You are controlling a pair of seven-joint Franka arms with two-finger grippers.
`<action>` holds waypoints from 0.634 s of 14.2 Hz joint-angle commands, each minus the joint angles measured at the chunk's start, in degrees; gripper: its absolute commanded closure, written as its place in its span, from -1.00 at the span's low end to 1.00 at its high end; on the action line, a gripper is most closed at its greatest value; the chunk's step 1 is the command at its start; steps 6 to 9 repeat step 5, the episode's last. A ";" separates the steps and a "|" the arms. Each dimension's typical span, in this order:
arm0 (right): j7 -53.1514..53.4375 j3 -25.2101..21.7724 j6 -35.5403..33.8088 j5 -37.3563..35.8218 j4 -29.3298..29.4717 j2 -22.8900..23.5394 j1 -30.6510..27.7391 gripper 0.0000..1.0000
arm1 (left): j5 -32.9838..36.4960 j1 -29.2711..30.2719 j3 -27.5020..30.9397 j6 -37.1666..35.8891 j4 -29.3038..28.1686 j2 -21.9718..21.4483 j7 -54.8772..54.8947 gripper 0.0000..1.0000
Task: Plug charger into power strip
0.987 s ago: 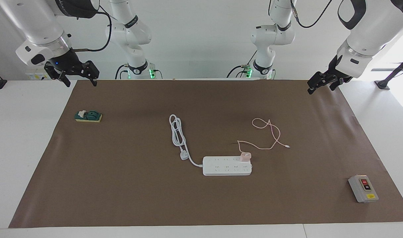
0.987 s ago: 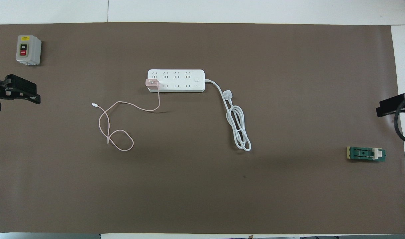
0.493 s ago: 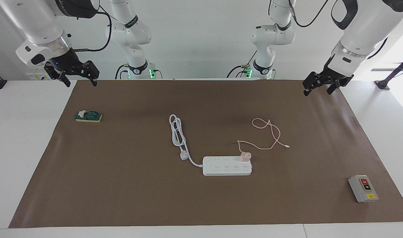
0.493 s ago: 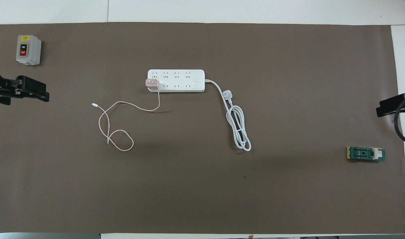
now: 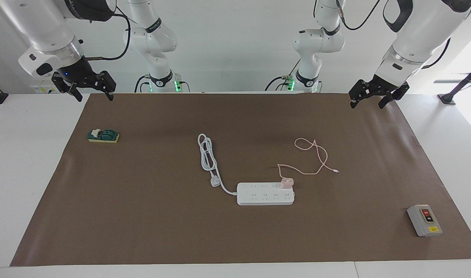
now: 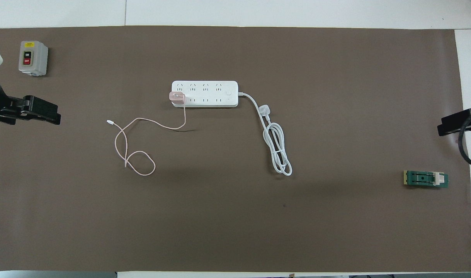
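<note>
The white power strip [image 5: 264, 195] lies flat mid-table; it also shows in the overhead view [image 6: 208, 90]. The pale-pink charger [image 5: 286, 183] sits on the strip's socket row at the end toward the left arm, also seen from overhead [image 6: 177, 97]. Its thin pink cable [image 5: 319, 156] loops loose on the mat [image 6: 121, 144]. My left gripper [image 5: 366, 105] is open and empty, in the air over the mat's edge at the left arm's end [image 6: 38, 112]. My right gripper [image 5: 96, 99] is open and empty and waits over the mat's corner at the right arm's end [image 6: 453, 124].
The strip's thick white cord [image 5: 206, 152] coils on the mat, ending in a white three-pin plug [image 5: 215, 181]. A grey box with red and black buttons [image 5: 424, 220] stands at the left arm's end. A green switch block [image 5: 103, 135] lies at the right arm's end.
My left gripper has risen a little and shifted inward over the mat, turning slightly. The right gripper, charger and strip have not moved.
</note>
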 commanded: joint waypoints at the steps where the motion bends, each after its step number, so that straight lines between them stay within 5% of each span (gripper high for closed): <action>1: 0.51 0.69 0.25 -0.58 -1.20 -1.14 -0.81 -1.00 | -0.21 0.38 -0.08 -0.41 -1.84 -1.46 0.99 -1.00; 9: 0.51 0.69 0.25 -0.58 -1.20 -1.14 -0.81 -1.00 | -0.30 0.55 -0.08 -0.41 -1.66 -1.46 0.99 -1.00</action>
